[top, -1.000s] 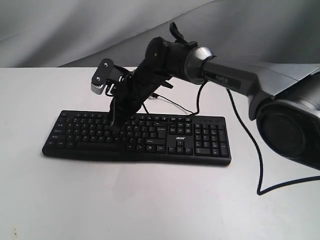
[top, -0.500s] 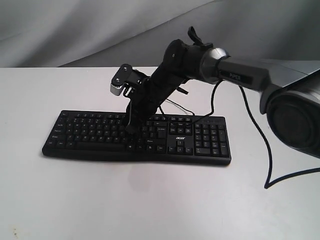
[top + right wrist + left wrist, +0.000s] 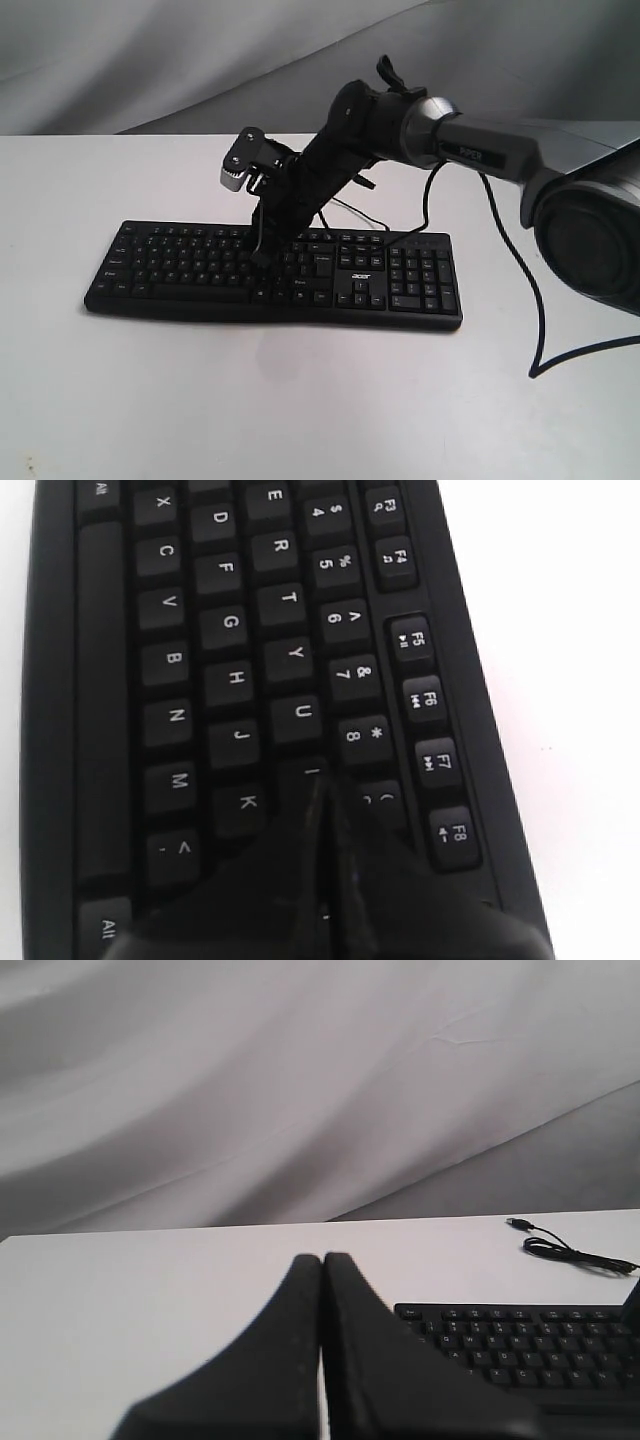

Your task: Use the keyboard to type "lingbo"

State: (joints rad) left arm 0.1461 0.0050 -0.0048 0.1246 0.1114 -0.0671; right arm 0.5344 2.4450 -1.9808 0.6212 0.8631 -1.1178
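Observation:
The black keyboard (image 3: 200, 270) lies flat on the white table, number pad to the right, acer logo visible. My right gripper (image 3: 262, 256) reaches in from the right, shut, its tip down among the keys in the upper letter rows. In the right wrist view the shut tips (image 3: 318, 785) rest at the I key, with U, K and 8 around it on the keyboard (image 3: 230, 630). In the left wrist view my left gripper (image 3: 323, 1258) is shut and empty, raised over bare table beside the left end of the keyboard (image 3: 520, 1335). It does not show in the exterior view.
The keyboard's thin black cable (image 3: 352, 210) runs behind it on the table, its plug end (image 3: 517, 1223) lying loose. The right arm's own cable (image 3: 528, 300) hangs down to the table at right. Grey cloth (image 3: 150, 60) forms the backdrop.
Over the last second my right arm swung to the right along the keyboard, from the middle-left letters to the I key; in the last half second it barely moved.

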